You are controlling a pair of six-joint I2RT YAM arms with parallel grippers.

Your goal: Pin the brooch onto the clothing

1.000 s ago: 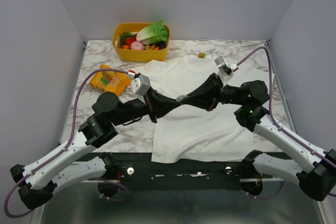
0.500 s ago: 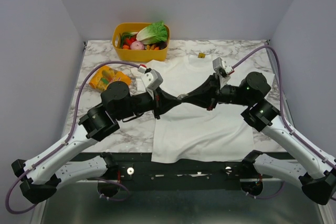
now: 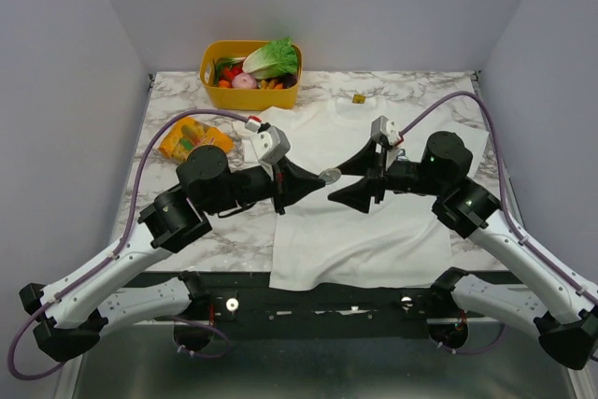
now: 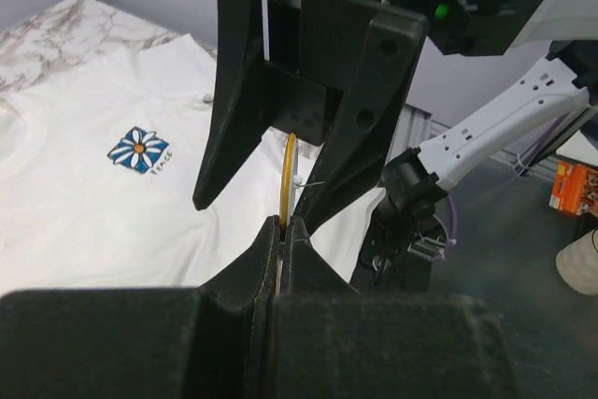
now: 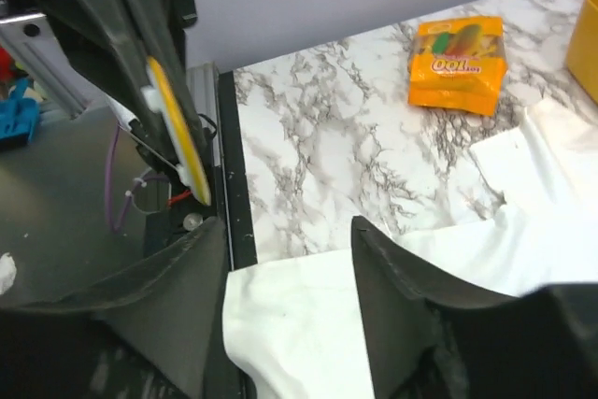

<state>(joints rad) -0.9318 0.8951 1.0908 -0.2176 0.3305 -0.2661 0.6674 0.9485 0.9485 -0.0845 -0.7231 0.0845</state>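
The brooch, a small gold-yellow disc, hangs above the middle of the white T-shirt, and my left gripper is shut on its edge. In the left wrist view the brooch stands edge-on just above my closed fingertips, with the shirt's blue flower print to the left. My right gripper faces it, open, its fingers apart on either side of the disc and not touching it. The right wrist view shows the brooch up left of my open right gripper.
A yellow basket of vegetables stands at the back left. An orange snack packet lies on the marble left of the shirt. The shirt's yellow collar tag is at the far side. The table's near edge runs below both grippers in the top view.
My right gripper, which was shut at the brooch, has opened and drawn back slightly. The left gripper keeps its hold on the brooch and has barely moved.
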